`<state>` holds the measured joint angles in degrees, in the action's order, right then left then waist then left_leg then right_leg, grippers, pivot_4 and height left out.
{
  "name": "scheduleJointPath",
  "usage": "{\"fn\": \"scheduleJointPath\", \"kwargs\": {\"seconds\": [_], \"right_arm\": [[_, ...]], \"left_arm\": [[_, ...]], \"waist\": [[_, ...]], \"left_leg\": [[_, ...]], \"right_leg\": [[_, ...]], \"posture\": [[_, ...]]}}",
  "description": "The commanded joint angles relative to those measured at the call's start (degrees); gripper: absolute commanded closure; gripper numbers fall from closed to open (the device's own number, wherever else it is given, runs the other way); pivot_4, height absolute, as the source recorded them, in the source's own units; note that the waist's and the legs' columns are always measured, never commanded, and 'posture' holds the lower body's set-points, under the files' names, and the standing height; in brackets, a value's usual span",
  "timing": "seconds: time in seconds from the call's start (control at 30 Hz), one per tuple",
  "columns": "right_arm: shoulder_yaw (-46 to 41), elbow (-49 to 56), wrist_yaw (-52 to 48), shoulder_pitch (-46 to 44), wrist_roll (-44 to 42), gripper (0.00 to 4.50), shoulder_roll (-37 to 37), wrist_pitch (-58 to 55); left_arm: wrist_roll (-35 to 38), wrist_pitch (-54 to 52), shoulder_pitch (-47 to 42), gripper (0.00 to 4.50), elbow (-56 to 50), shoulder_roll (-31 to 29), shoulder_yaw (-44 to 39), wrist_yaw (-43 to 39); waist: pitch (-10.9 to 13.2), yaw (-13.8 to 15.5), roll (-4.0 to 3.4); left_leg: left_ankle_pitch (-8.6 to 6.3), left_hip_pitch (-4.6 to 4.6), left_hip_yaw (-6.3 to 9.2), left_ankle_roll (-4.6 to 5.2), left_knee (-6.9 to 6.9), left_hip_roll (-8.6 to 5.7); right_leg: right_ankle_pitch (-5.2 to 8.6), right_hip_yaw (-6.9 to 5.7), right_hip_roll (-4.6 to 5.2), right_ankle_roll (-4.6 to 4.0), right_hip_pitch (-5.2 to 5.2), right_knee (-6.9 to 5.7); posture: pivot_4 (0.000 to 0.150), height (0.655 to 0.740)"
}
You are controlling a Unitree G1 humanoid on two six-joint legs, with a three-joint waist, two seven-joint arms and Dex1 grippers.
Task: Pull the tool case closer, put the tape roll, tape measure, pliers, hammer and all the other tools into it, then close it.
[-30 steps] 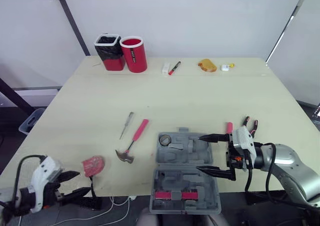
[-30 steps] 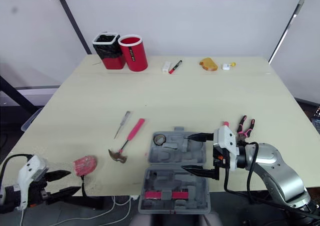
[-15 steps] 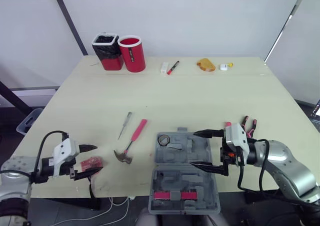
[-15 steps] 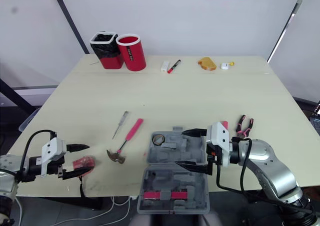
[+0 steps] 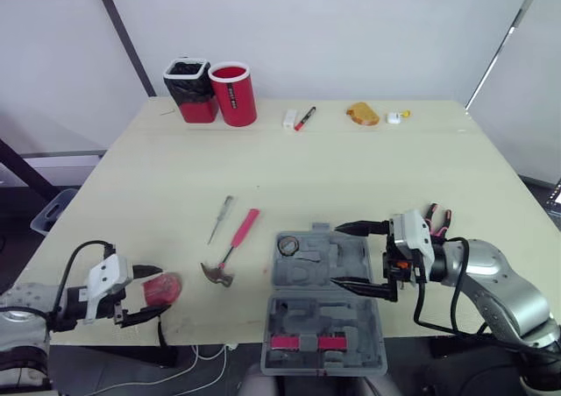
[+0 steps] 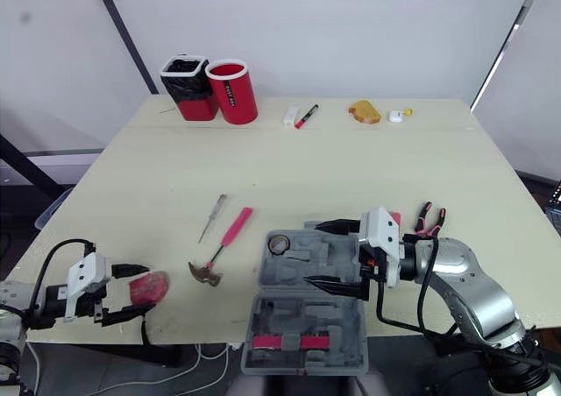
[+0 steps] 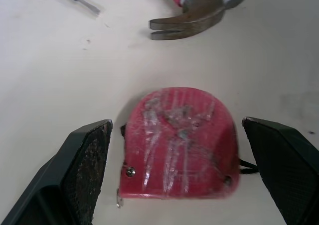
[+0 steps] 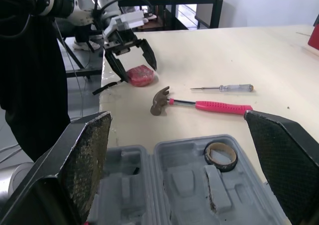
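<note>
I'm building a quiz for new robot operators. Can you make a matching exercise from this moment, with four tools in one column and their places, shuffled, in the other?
Tools:
1. tape roll
2. tape measure
3. hammer
4. pliers

Places:
A. between the open fingers of the left gripper
B. on the table, to the right of the case
C. in a compartment of the open case
D. on the table, just left of the case

Pairs: 1-C, 2-A, 3-D, 4-B
</note>
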<state>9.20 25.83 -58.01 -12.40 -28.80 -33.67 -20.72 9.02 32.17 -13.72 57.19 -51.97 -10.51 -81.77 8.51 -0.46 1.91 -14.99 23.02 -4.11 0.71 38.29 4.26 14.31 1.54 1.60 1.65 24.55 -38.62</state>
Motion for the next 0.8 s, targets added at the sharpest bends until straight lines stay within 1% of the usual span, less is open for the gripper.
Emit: {"fn": "scheduleJointPath", "kwargs": {"seconds": [0.03,0.2,0.3,0.33,0.37,0.53,0.63,0.7,0.8], "right_arm": [[-1.9,0.9,0.2,-0.4,-0.7,0.00,-0.6,0.4],[-2.1,1.3,-0.3,0.1,-1.5,0.00,-0.8,0.2],[-2.0,1.4,-0.7,0.2,-2.2,0.00,-1.0,-0.2],[-2.0,1.3,-0.8,0.2,-2.2,0.00,-1.1,-0.1],[-2.1,1.3,-1.0,0.3,-2.2,0.00,-1.3,-0.1],[-1.9,0.9,-1.0,0.4,-1.8,0.00,-1.7,0.2],[-2.0,1.0,-0.9,0.7,-1.9,0.00,-1.8,0.3],[-2.2,1.1,-0.6,0.8,-2.3,0.00,-1.6,-0.1],[-2.7,2.1,2.1,0.9,-4.1,0.00,-1.6,-4.6]], "left_arm": [[-1.9,1.7,-0.6,0.05,1.3,0.2,1.6,2.0],[-1.4,1.3,-1.0,0.05,3.1,0.0,1.8,0.8],[-1.0,1.2,-0.7,0.75,3.6,0.0,1.7,0.0],[-0.7,0.9,-0.5,1.23,3.5,0.1,1.6,-0.5],[-0.5,0.8,-0.3,1.46,3.3,0.2,1.6,-0.7],[0.3,0.6,0.1,1.46,3.1,0.2,1.3,-1.6],[1.9,-0.3,-0.6,1.46,1.6,-0.1,0.9,-3.5],[2.6,-0.7,-1.3,1.46,-0.3,-0.6,1.0,-5.2],[3.1,-1.2,-3.3,1.46,-5.4,-1.5,2.0,-8.5]], "waist": [[0.0,0.0,0.02],[0.0,-0.1,0.00],[0.0,-0.1,0.00],[0.0,-0.1,0.00],[0.0,-0.1,0.00],[0.0,-0.2,0.00],[0.0,-0.2,0.00],[0.0,-0.1,0.00],[0.0,0.1,0.03]], "left_leg": [[0.00,0.00,0.00,0.00,0.00,0.00],[0.00,-0.05,0.00,0.00,0.01,0.00],[0.00,-0.06,0.00,0.00,0.01,0.00],[0.00,-0.06,0.00,0.00,0.01,0.00],[0.00,-0.07,0.01,0.00,0.01,0.00],[0.00,-0.07,0.00,0.00,0.01,0.00],[0.00,-0.07,0.00,0.00,0.01,0.00],[0.00,-0.07,0.00,0.00,0.01,0.00],[0.00,-0.04,0.02,0.00,0.03,0.00]], "right_leg": [[0.00,0.00,0.00,0.00,0.00,0.00],[0.00,0.01,-0.01,0.00,0.00,-0.11],[0.00,0.01,-0.01,-0.01,0.00,-0.14],[0.00,0.01,-0.01,-0.01,0.00,-0.15],[0.01,0.01,-0.02,-0.01,0.00,-0.16],[0.01,0.01,-0.01,-0.01,0.00,-0.17],[0.01,0.01,-0.01,-0.01,0.00,-0.16],[0.01,0.01,-0.01,-0.01,0.00,-0.16],[0.01,0.00,-0.01,-0.01,0.00,-0.17]], "posture": [[0.150,0.7400],[0.150,0.7400],[0.150,0.7400],[0.150,0.7400],[0.150,0.7400],[0.150,0.7400],[0.150,0.7400],[0.150,0.7400],[0.150,0.7400]]}}
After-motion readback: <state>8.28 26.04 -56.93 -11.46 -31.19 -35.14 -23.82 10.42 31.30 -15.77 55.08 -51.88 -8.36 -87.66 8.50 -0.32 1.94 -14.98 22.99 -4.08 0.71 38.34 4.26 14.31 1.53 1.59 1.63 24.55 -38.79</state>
